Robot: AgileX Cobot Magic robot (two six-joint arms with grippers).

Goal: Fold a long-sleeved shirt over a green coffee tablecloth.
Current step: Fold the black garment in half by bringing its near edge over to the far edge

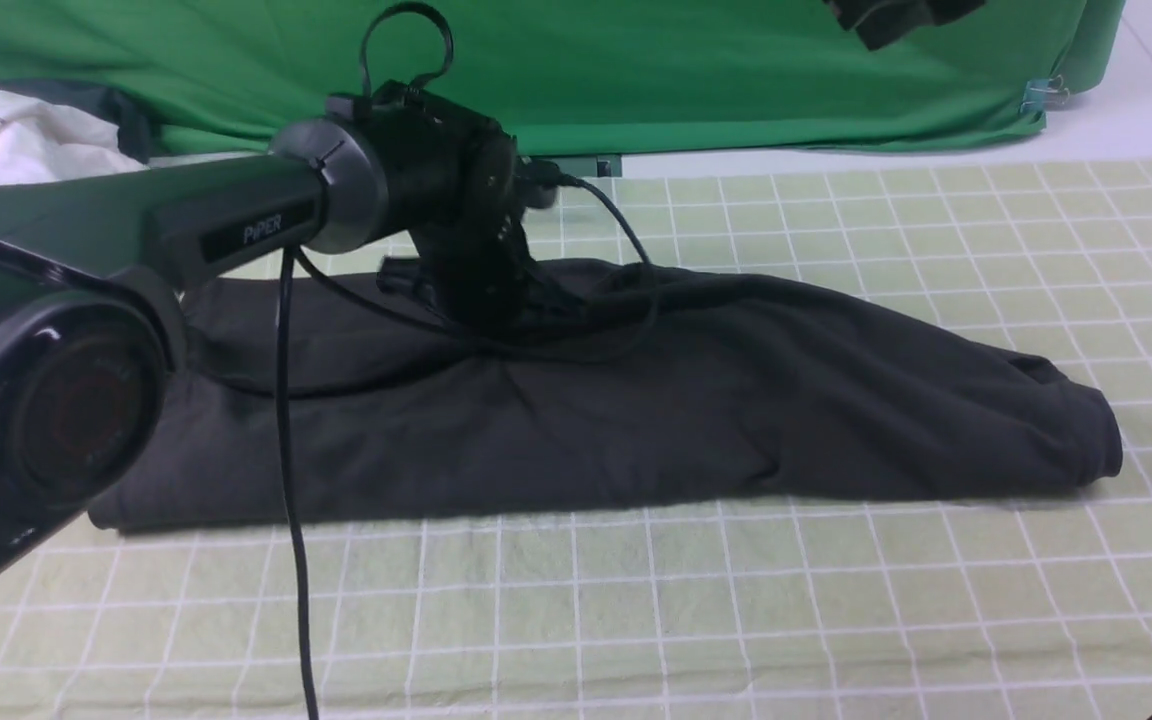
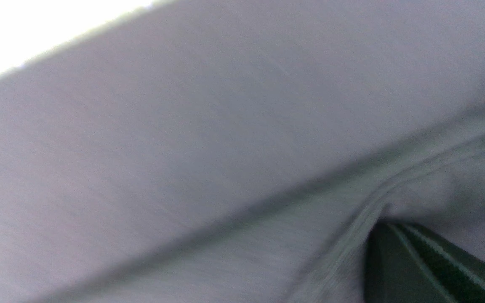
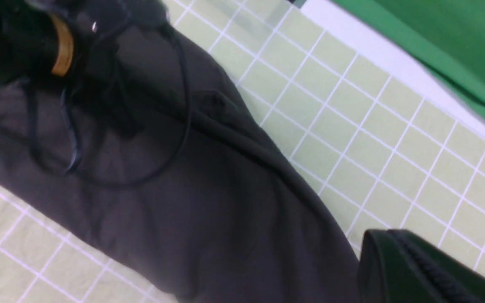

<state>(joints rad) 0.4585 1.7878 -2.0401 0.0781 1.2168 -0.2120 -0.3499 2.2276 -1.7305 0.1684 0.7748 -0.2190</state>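
The long-sleeved shirt (image 1: pixel 686 400) lies as a long black folded band across the green coffee tablecloth (image 1: pixel 636 600), a pale yellow-green cloth with white grid lines. My left gripper (image 1: pixel 496 300) reaches down onto the shirt's far edge near the middle. In the left wrist view the shirt (image 2: pixel 183 147) fills the picture, and a stitched hem runs into the closed tip of the left gripper (image 2: pixel 379 225). My right gripper (image 3: pixel 377 240) hovers shut and empty above the shirt (image 3: pixel 209 202), at its edge beside the tablecloth (image 3: pixel 352 105). No print or neck label shows.
A plain bright green backdrop (image 1: pixel 736 70) hangs behind the table, held by a clip (image 1: pixel 1041 95). A white garment (image 1: pixel 16 135) lies at the back left. The left arm's black cable (image 1: pixel 291 520) hangs over the shirt and front cloth. A dark arm part (image 1: pixel 896 20) shows at the top.
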